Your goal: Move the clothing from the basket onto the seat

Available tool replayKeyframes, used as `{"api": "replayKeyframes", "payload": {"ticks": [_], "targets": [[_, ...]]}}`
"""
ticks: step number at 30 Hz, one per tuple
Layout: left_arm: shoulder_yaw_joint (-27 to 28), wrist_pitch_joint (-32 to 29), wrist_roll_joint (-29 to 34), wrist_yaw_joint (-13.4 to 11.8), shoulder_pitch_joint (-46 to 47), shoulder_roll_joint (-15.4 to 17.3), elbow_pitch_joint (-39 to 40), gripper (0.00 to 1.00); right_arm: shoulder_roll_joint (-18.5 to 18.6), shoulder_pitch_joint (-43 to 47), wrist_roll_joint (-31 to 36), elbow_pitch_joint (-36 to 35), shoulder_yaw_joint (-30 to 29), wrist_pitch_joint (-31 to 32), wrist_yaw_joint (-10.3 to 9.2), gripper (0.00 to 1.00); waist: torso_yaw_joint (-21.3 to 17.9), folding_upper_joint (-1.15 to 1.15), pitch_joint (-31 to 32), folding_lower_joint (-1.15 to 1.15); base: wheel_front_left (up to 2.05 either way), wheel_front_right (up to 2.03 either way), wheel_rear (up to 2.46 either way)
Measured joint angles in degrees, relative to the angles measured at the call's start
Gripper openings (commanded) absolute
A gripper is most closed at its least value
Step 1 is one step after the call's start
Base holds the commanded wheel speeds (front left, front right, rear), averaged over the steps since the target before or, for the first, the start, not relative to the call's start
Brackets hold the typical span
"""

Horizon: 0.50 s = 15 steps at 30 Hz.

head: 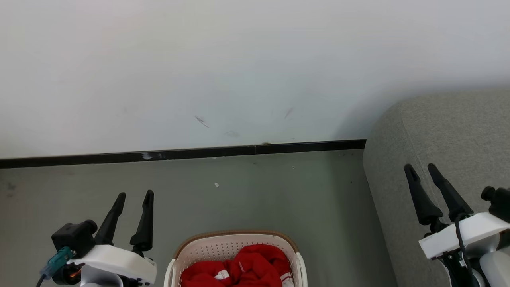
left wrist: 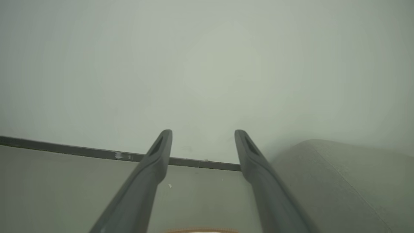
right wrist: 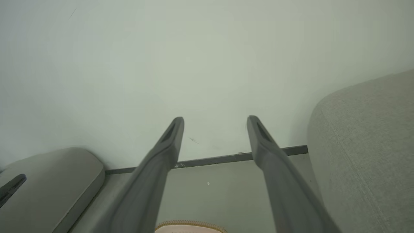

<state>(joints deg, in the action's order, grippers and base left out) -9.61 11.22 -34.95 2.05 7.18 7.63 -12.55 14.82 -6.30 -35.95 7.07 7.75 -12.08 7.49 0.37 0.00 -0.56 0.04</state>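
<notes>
Red clothing (head: 243, 268) with white trim lies bunched in the cream basket (head: 207, 250) at the bottom centre of the head view; its brown rim (right wrist: 189, 224) peeks in at the bottom of the right wrist view. The grey seat (head: 446, 131) rises at the right, and shows too in the left wrist view (left wrist: 343, 174) and the right wrist view (right wrist: 365, 145). My left gripper (head: 134, 195) stands open left of the basket, fingers empty. My right gripper (head: 421, 167) is open in front of the seat, holding nothing.
A white wall (head: 239, 71) with a dark skirting strip (head: 199, 153) runs behind a grey floor (head: 279, 191). In the right wrist view a second grey padded shape (right wrist: 51, 181) lies at the left, with a dark fingertip (right wrist: 13, 185) at its edge.
</notes>
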Motion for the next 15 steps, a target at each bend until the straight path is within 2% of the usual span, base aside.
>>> {"api": "replayKeyframes", "payload": {"ticks": [15], "targets": [[-2.04,3.07,12.3,-1.93,1.37,-0.44,-0.84,1.0,-1.81,-0.13,16.45,-0.05,-2.77,-2.11,0.0,1.0,0.04,0.0,0.03,-0.01,0.0,0.0,0.0]]}}
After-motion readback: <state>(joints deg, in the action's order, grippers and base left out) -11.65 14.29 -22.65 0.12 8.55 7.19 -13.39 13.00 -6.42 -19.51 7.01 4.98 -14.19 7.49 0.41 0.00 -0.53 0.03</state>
